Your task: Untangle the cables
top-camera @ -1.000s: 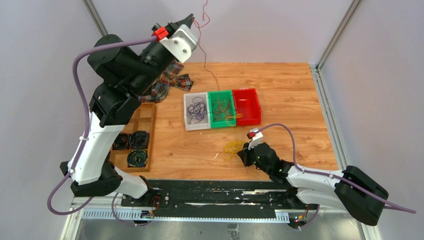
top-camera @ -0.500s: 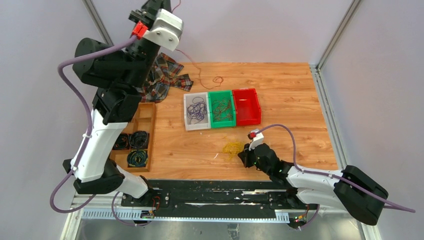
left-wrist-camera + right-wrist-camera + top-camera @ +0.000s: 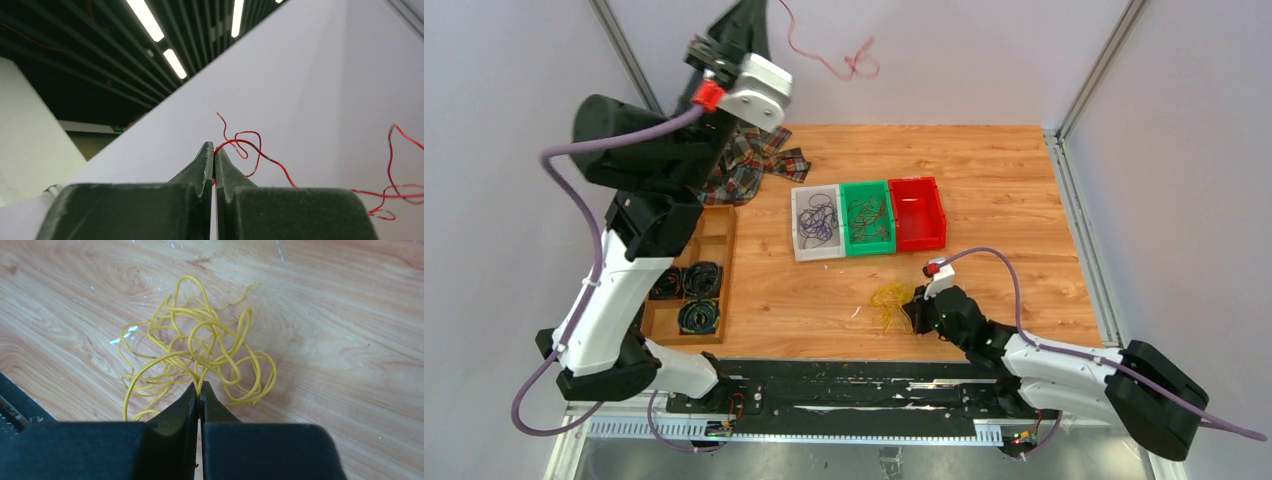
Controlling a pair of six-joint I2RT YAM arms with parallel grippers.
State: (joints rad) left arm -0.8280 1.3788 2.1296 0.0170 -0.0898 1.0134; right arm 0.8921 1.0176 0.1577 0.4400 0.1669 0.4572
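Observation:
My left gripper (image 3: 759, 10) is raised high at the back left, shut on a thin red wire (image 3: 829, 62) that trails right in the air; the wrist view shows the wire (image 3: 252, 147) pinched between the tips (image 3: 214, 150). My right gripper (image 3: 911, 305) is low on the table, shut on a strand of a yellow wire tangle (image 3: 889, 298); the tangle (image 3: 200, 350) lies spread on the wood in front of the tips (image 3: 199, 388). Purple wires (image 3: 816, 218) lie in a white bin, and reddish-brown wires (image 3: 867, 218) in a green bin.
A red bin (image 3: 918, 212) stands right of the green one. A plaid cloth (image 3: 754, 160) lies at the back left. A wooden tray (image 3: 719, 235) with dark coiled cords (image 3: 699, 315) sits at the left. A black rail (image 3: 844, 385) runs along the near edge.
My left gripper has swung up and left, lifting the red wire fully off the table and out of the green bin. The right gripper has stayed on the yellow tangle.

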